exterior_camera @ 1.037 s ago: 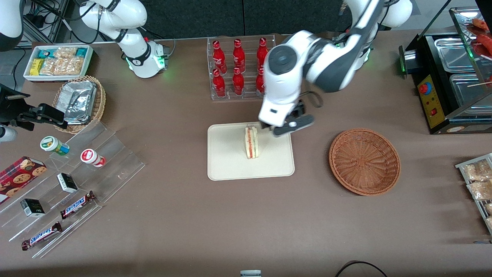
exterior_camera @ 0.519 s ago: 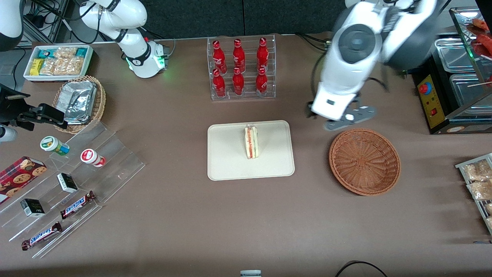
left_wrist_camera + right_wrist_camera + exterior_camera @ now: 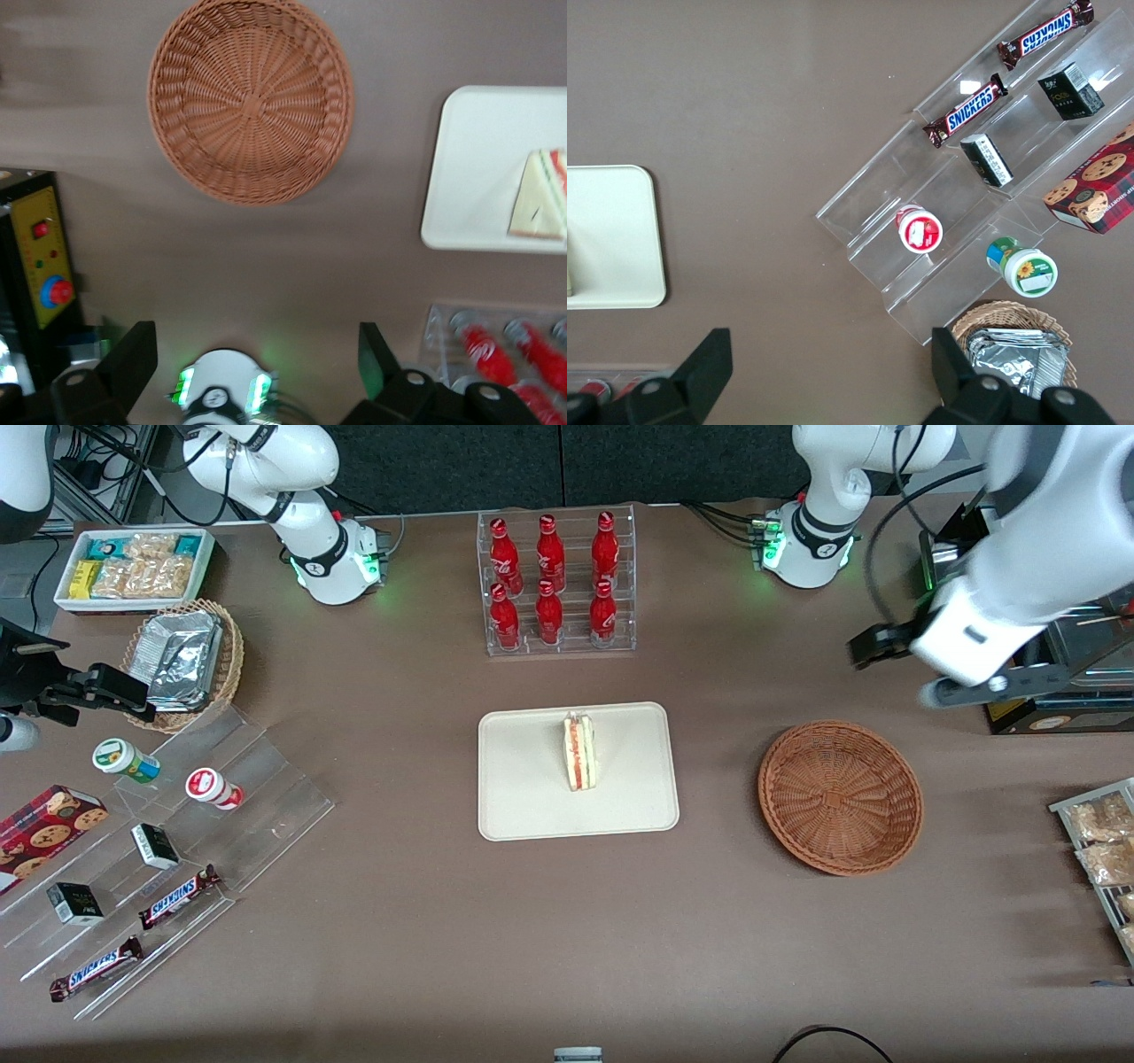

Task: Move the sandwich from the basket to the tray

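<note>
Brown table: sandwich [image 3: 579, 754] on tray [image 3: 523, 797]; wrist view shows jaws [image 3: 257, 359] wide open, empty, above basket [image 3: 840, 797]

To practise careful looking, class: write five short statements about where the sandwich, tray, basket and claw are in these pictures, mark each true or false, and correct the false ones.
1. The sandwich lies on the tray. True.
2. The basket holds a sandwich. False: nothing is in it.
3. The claw is shut on the sandwich. False: it is open, holds nothing, and hangs high toward the working arm's end of the table.
4. The basket touches the tray. False: bare table separates them.
5. The red bottles stand farther from the front camera than the tray. True.
</note>
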You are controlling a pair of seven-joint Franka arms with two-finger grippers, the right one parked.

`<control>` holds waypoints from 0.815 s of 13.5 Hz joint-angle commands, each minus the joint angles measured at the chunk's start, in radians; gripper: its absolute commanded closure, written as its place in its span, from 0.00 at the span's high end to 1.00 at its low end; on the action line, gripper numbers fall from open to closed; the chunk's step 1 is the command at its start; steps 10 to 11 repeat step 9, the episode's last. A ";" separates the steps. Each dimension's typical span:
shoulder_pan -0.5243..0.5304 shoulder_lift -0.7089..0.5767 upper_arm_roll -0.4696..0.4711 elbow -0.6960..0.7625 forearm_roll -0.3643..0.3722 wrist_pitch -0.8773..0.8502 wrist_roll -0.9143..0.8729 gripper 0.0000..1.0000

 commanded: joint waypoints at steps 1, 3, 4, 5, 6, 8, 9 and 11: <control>0.078 -0.054 -0.013 -0.012 -0.020 -0.039 0.129 1.00; 0.098 -0.057 -0.013 -0.007 0.005 -0.036 0.158 1.00; 0.101 -0.056 -0.013 -0.003 0.011 -0.029 0.160 1.00; 0.109 -0.048 -0.014 0.007 0.011 -0.028 0.163 1.00; 0.110 -0.025 -0.016 0.031 0.013 -0.034 0.163 1.00; 0.114 -0.001 -0.016 0.071 0.010 -0.036 0.164 1.00; 0.114 0.001 -0.014 0.071 0.010 -0.032 0.163 1.00; 0.114 0.001 -0.014 0.071 0.010 -0.032 0.163 1.00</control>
